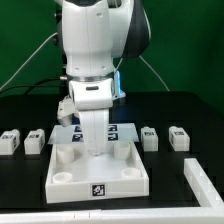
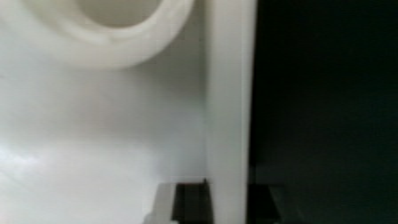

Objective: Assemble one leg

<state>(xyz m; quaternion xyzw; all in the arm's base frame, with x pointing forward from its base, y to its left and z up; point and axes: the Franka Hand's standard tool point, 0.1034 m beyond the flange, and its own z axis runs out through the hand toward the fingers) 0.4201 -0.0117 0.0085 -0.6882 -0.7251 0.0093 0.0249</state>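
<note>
The white square tabletop [image 1: 97,172] with round corner sockets lies on the black table in the middle. My gripper [image 1: 92,148] reaches straight down onto its far edge. In the wrist view the tabletop's raised rim [image 2: 228,90] runs between my two dark fingers [image 2: 191,205], and the gripper [image 2: 228,206] sits shut on that rim. One round socket [image 2: 121,25] shows close by. Small white legs with marker tags lie in a row: two at the exterior view's left [image 1: 10,141] [image 1: 35,140] and two at its right [image 1: 150,137] [image 1: 179,138].
The marker board [image 1: 118,131] lies behind the tabletop, partly hidden by the arm. A white bar [image 1: 205,186] lies at the front of the exterior view's right. Cables hang behind the arm.
</note>
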